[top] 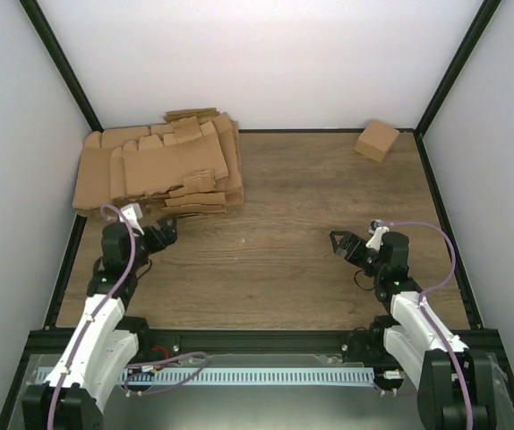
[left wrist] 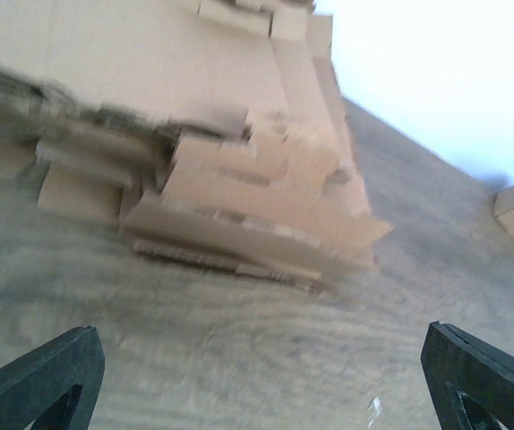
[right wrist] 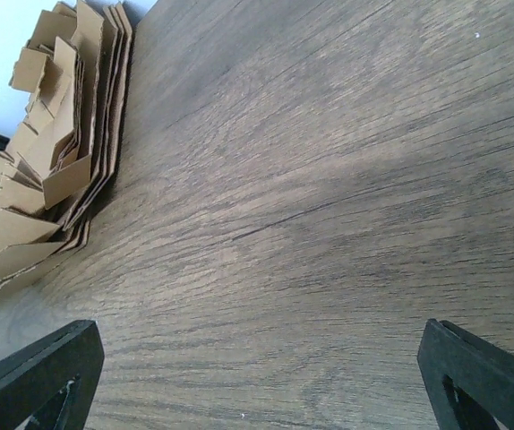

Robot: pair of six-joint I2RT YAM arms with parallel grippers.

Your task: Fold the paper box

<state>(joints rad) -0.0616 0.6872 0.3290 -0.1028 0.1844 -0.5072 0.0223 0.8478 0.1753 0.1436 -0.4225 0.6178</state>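
- The left gripper [top: 164,233] has its jaws wide open. There is nothing between them.
- The right gripper [top: 339,242] is wide open too, and it holds nothing.
- No flat cardboard sheet lies by itself on the table [top: 284,197]. I think the paper box [top: 163,159] is the top sheet of the pile of cardboard blanks [top: 199,202] in the far left corner.
- I cannot tell just where the top sheet ends and the next one starts. The flaps stick out in a messy way.
- The pile is just in front of the left gripper, a little way farther from the robot. The left wrist view shows its ragged near edge straight ahead of the open jaws, not touching them.
- The sheet is longer from left to right than from front to back. Its long side lies across the way the left arm reaches.
- The right gripper is well apart from the pile, over bare wood. In its own view the pile is far off to the left.
- So the left arm is much nearer. I think it should reach forward and take the top sheet by its near edge.
- A small brown carton [top: 376,141] sits in the far right corner, away from both arms.
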